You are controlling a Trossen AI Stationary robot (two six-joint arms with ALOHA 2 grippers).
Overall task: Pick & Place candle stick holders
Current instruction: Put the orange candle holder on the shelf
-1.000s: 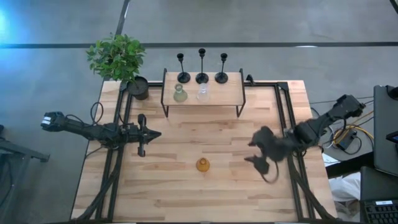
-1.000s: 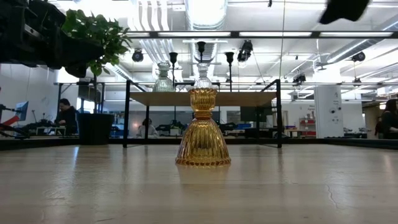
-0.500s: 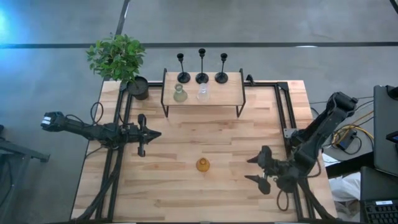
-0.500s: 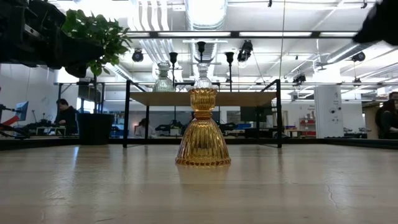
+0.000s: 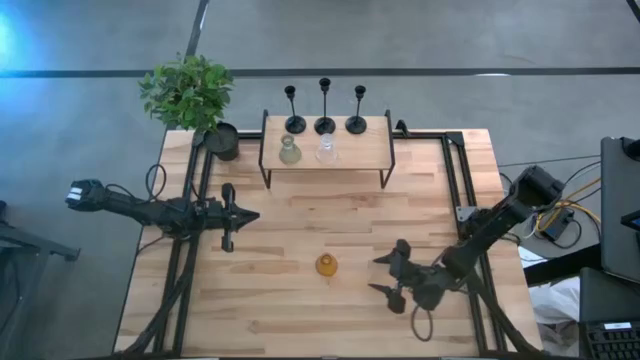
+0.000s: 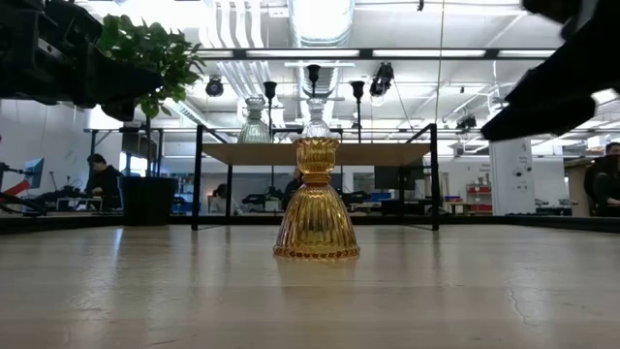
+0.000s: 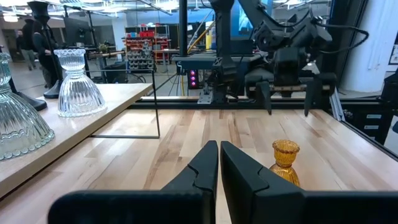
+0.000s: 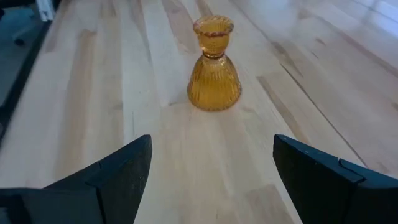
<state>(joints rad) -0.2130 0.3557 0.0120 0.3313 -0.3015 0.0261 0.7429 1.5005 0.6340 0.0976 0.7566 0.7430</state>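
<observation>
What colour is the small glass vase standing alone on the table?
Amber vase, ribbed glass; the right wrist view shows it best.

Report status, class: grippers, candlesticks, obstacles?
Right gripper open, low, facing amber vase. Left gripper shut, waiting at table's left. Three candlesticks untouched on the shelf, behind two glass vases.

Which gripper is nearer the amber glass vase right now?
The right. The right gripper is open and a short way to the right of the amber glass vase, pointing at it. The left gripper is shut and sits farther off, toward the shelf side.
</observation>
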